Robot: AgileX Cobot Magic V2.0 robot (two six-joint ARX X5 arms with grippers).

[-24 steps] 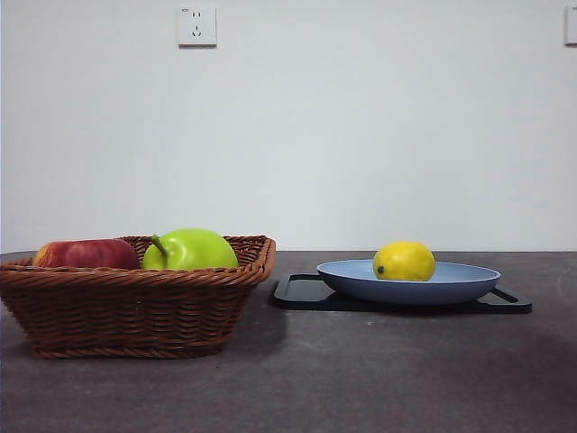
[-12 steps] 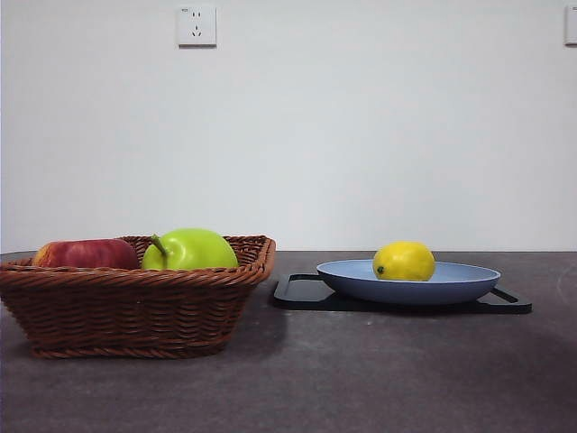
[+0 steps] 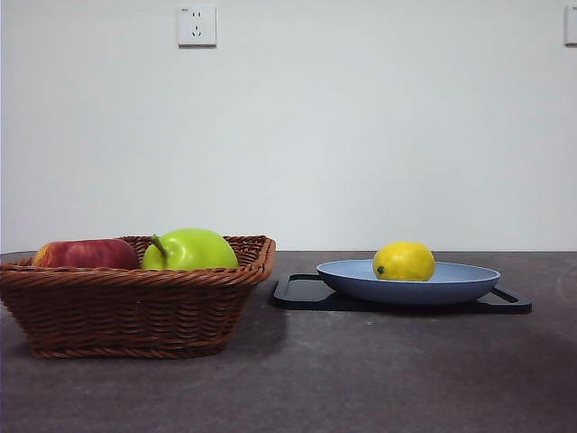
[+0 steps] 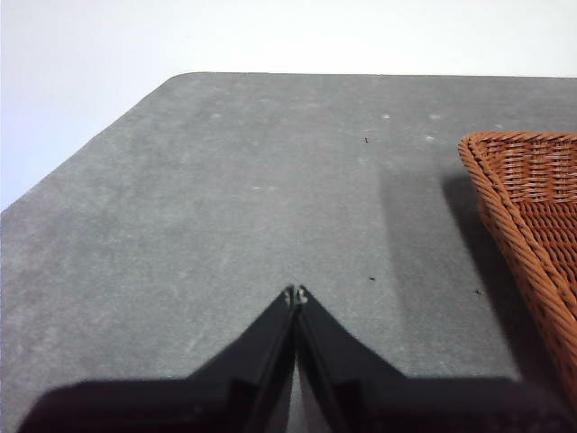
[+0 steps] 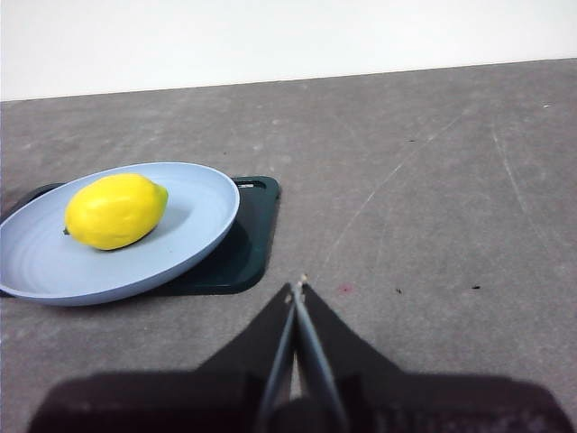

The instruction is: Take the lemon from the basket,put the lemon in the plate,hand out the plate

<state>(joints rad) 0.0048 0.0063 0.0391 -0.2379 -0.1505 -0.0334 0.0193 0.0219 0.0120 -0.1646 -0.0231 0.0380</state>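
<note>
The yellow lemon (image 3: 404, 261) lies in the light-blue plate (image 3: 451, 287), which rests on a flat black tray (image 3: 297, 293). The brown wicker basket (image 3: 135, 302) stands at the left. In the right wrist view the lemon (image 5: 114, 210) lies in the plate (image 5: 194, 216), off to the side of my right gripper (image 5: 297, 287), which is shut and empty above bare table. My left gripper (image 4: 295, 294) is shut and empty above bare table, with a corner of the basket (image 4: 532, 198) beside it. Neither gripper shows in the front view.
A green apple (image 3: 191, 249) and a red apple (image 3: 86, 253) lie in the basket. The black tray (image 5: 243, 244) sticks out from under the plate. The dark grey table (image 3: 361, 370) ends at a white wall with a socket (image 3: 196, 26).
</note>
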